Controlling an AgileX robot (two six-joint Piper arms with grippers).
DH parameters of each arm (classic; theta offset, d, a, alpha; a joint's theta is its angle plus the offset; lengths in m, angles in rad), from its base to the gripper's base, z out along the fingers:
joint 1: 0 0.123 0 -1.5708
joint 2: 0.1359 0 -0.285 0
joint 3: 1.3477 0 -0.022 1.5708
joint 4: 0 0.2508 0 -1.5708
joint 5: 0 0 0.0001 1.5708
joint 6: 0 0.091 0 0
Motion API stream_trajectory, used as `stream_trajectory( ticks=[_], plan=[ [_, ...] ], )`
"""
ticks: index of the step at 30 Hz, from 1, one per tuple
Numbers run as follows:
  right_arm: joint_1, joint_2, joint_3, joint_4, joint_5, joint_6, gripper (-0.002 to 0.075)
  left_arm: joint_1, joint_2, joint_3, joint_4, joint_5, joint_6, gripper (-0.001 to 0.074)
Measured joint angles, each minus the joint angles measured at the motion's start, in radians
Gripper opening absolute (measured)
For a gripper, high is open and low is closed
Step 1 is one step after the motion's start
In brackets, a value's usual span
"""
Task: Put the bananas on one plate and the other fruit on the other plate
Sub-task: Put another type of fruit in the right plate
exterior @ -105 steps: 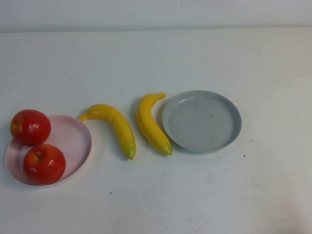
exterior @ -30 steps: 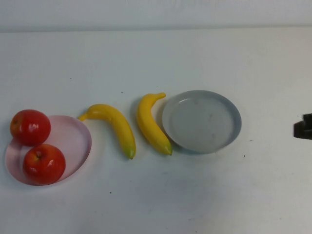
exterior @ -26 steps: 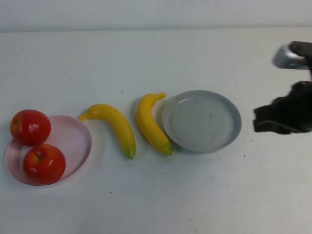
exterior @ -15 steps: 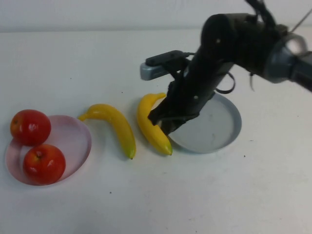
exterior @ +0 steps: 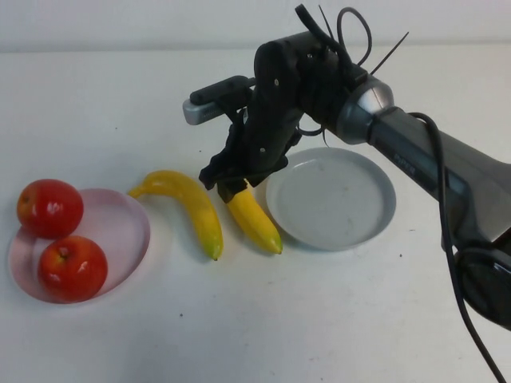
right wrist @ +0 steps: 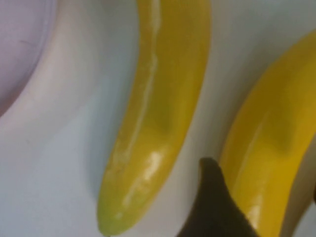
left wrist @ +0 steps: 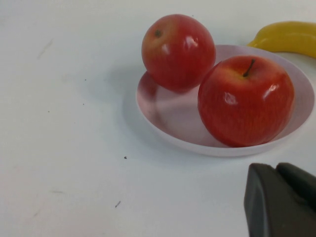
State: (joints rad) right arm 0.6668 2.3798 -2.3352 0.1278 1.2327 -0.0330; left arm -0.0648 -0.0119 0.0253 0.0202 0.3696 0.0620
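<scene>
Two yellow bananas lie on the table between the plates: one nearer the pink plate, one beside the grey-blue plate, which holds nothing. My right gripper is down over the upper end of that second banana, open, with its fingers on either side of it; the other banana lies alongside. Two red apples are at the pink plate: one inside, one on its far rim. My left gripper is shut and empty, near the pink plate and apples.
The right arm reaches in from the right and crosses above the grey-blue plate's far edge. The white table runs open toward the front. The wall edge lies along the back.
My right arm came in from the right, passed over the grey-blue plate and came down on the banana beside it. The fruit and plates have not moved.
</scene>
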Motion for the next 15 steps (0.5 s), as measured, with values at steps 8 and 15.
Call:
stream_trajectory(
  ticks=[8, 15],
  plan=[
    [0.000, 0.000, -0.003, -0.038, -0.004, 0.056, 0.0385, 0.000, 0.000, 0.000, 0.000, 0.000, 0.000, 0.0000],
    [0.005, 0.021, -0.003, -0.039, -0.027, 0.067, 0.0385, 0.000, 0.000, 0.000, 0.000, 0.000, 0.000, 0.0000]
  ],
)
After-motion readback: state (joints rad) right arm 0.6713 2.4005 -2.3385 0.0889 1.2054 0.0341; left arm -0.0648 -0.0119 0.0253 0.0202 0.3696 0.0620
